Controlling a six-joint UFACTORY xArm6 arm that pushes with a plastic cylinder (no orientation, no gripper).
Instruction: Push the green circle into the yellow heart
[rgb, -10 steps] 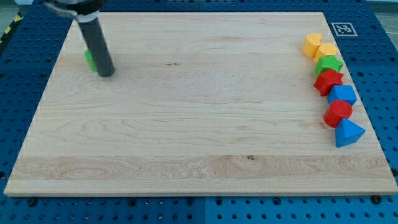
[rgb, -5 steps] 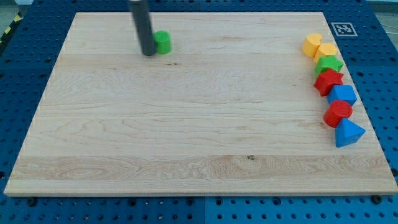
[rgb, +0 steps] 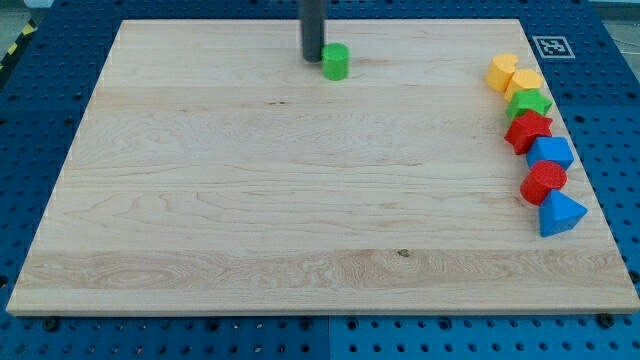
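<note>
The green circle (rgb: 336, 61) is a small green cylinder near the top middle of the wooden board (rgb: 250, 200). My tip (rgb: 313, 58) stands just to its left, touching or nearly touching it. The yellow heart (rgb: 502, 71) sits at the top of a column of blocks at the board's right edge, far to the right of the green circle.
Below the yellow heart, down the right edge, come a second yellow block (rgb: 524, 84), a green star (rgb: 529, 103), a red star (rgb: 528, 130), a blue block (rgb: 551, 152), a red block (rgb: 544, 182) and a blue triangle (rgb: 560, 213).
My tip has swept right along the top of the board, and the green circle has moved with it from the top left to the top middle.
</note>
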